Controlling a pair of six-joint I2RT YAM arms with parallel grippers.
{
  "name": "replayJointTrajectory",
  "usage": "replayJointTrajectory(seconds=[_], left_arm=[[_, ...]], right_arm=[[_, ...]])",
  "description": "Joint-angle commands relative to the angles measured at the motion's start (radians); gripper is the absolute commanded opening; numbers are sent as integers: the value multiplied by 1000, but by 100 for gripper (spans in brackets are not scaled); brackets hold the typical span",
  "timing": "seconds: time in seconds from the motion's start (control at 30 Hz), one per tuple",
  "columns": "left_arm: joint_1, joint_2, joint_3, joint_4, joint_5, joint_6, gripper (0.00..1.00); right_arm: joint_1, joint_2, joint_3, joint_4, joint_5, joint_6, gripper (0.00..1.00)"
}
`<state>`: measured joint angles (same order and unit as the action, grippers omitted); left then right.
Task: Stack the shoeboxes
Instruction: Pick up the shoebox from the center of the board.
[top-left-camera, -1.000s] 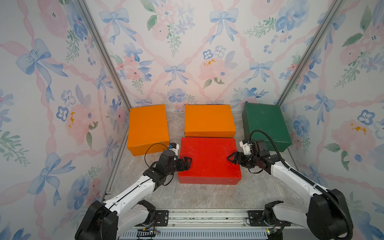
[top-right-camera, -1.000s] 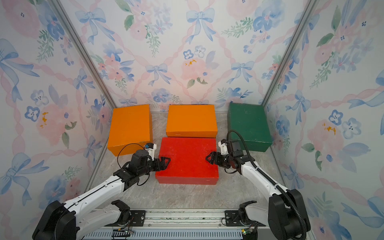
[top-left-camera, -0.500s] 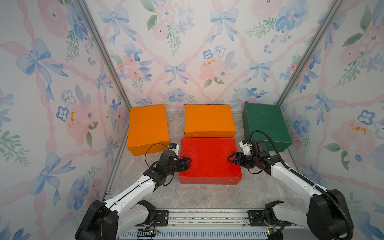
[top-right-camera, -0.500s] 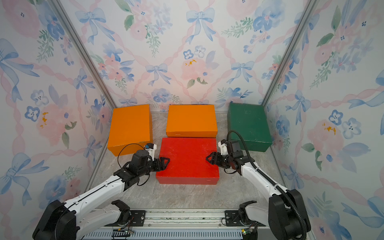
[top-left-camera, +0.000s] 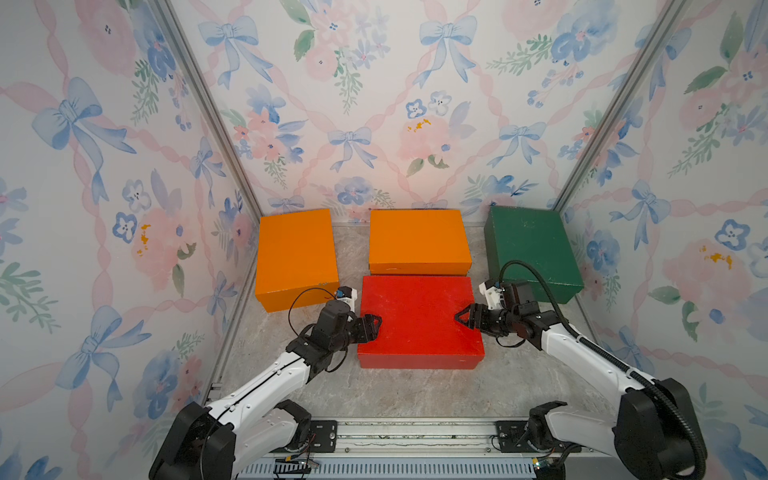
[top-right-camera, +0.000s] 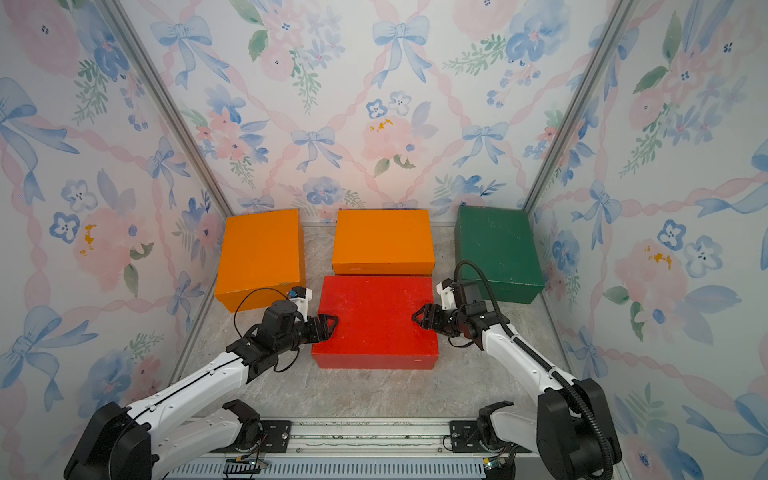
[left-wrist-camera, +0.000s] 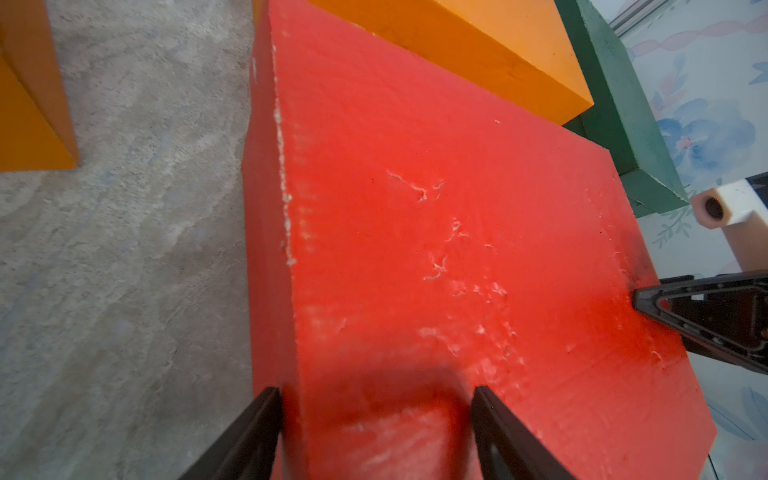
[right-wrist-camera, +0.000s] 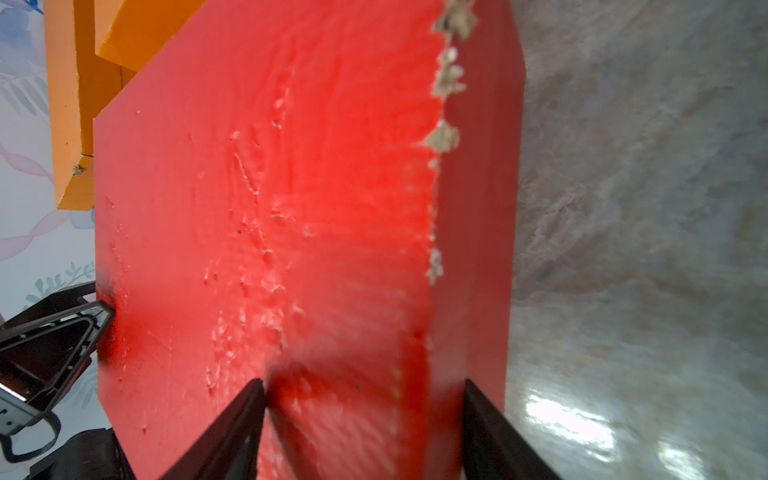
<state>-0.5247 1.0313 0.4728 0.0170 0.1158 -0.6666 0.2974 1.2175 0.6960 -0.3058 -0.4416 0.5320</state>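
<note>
The red shoebox (top-left-camera: 419, 316) lies flat on the desk (top-left-camera: 415, 390), just in front of the middle orange shoebox (top-left-camera: 419, 241). The left tool (top-left-camera: 375, 323) straddles its left end, the right tool (top-left-camera: 460, 318) its right end.

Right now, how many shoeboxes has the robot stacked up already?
None yet: the red shoebox, left orange shoebox, middle orange shoebox and green shoebox all sit on the table, none atop another. In hand: the left gripper and right gripper straddle opposite ends of the red one; a firm grip isn't clear. Left: all the stacking.
</note>
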Motion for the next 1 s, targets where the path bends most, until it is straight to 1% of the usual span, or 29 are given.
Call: replayJointTrajectory(seconds=[0.0, 0.23, 0.63, 0.8, 0.97], left_arm=[[-26, -15, 36, 52, 106, -5, 73], [-38, -10, 78, 51, 119, -7, 71], [-64, -76, 94, 51, 111, -25, 70], [-70, -89, 115, 51, 116, -28, 70], [-82, -91, 131, 49, 109, -33, 69]], right_arm=[[17, -6, 63, -40, -43, 1, 70], [17, -16, 119, -84, -45, -4, 69], [26, -19, 123, -84, -43, 9, 68], [29, -35, 123, -75, -43, 20, 68], [29, -49, 148, -105, -44, 10, 68]])
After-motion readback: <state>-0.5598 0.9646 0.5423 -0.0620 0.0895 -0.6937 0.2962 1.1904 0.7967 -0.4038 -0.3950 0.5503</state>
